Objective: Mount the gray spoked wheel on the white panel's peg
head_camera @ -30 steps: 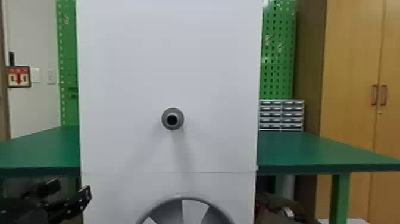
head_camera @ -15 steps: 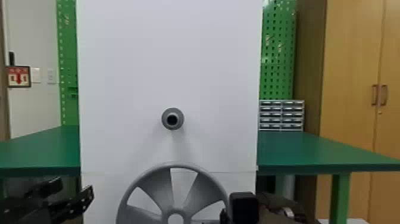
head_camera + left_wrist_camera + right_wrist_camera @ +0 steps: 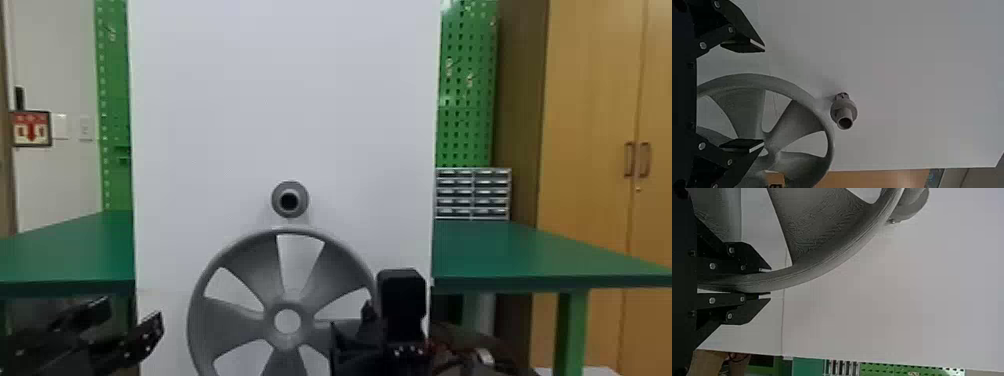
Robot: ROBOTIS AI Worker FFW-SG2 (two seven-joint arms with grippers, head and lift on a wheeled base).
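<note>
White panel standing upright fills the middle of the head view, with a tall wooden cabinet to the right, a green table reaching out on that side and a green pegboard behind. Before the panel's lower part hangs the gray spoked wheel, roughly upright, its hub below the peg. It looks like stiff molded plastic, fairly light for its breadth; the smooth rim could slip or swivel in a one-sided hold, so a second grip on the opposite rim would steady it. The right gripper has its fingers closed about the rim at the robot's right; the left gripper has its fingers wide apart with nothing between them, near the wheel's other side. Those fingers could snag the rim if the wheel swings. Smallest is the gray peg, jutting from the panel, its collar wider than its tip; the rim would likely knock it unless the wheel is lifted clear, hub squared to the tip.
</note>
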